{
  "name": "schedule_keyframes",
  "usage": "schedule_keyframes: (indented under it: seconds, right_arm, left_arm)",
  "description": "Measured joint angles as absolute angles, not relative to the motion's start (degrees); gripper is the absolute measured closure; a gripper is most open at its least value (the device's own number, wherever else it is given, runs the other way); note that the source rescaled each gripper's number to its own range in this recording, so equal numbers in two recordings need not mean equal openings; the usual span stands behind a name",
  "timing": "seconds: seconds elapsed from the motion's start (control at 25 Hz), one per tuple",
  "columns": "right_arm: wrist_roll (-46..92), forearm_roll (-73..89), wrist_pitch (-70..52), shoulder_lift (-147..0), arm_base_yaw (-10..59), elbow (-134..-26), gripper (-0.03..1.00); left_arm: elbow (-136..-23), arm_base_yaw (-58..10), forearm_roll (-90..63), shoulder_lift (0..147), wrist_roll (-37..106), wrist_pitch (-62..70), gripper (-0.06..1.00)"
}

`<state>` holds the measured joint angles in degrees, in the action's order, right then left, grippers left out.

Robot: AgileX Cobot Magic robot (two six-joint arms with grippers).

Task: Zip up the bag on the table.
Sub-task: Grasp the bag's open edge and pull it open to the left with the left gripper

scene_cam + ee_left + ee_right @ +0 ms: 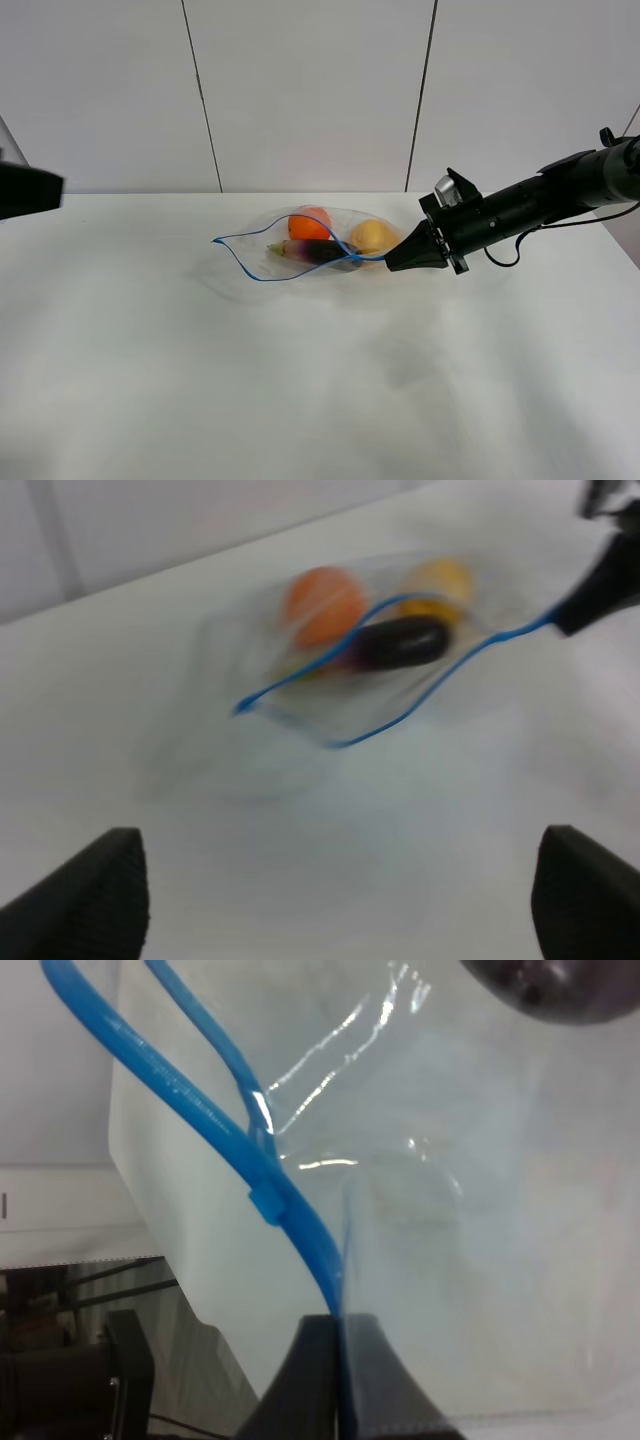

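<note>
The clear bag (pixel 300 250) lies on the white table (pixel 300 380), its blue zipper strip (pixel 250 268) gaping open toward the left. Orange (pixel 309 222), yellow (pixel 371 235) and dark purple (pixel 318 251) produce show through it. My right gripper (pixel 390 262) is shut on the bag's right end of the zipper strip; the right wrist view shows the fingertips (pixel 340 1360) pinching the blue strip (pixel 220 1130). My left gripper (pixel 340 900) is open, hanging above the table short of the bag (pixel 370 650); in the exterior view only part of the left arm (pixel 25 190) shows at the left edge.
A white panelled wall (pixel 310 90) rises behind the table. A cable (pixel 510 245) loops off the right arm.
</note>
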<state>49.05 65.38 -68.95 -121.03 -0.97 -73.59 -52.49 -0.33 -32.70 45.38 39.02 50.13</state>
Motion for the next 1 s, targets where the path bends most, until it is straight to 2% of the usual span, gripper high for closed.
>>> schedule_keyframes:
  seconds: [0.2,0.36,0.8,1.0]
  right_arm:
    - [46.98,65.75,-68.95,-121.01,-0.97,-73.59,0.97]
    - [45.98,68.71,-68.95,-121.01,-0.97,-73.59,0.97]
    - [45.8,69.85,-68.95,-121.01,-0.97,-73.59,0.97]
    - [45.8,69.85,-68.95,-121.01,-0.97,-73.59,0.97]
  left_arm:
    - [-52.77,-1.8,-54.81,60.04,62.14,44.99,-0.06]
    - [-52.82,-8.05,-65.11,68.88,73.81,39.14,-0.06]
    - [-56.11,-29.85,-67.78,88.2,93.66,12.99,-0.06]
    - [-59.66,-36.36,-67.95,96.76,103.44,2.44,-0.06]
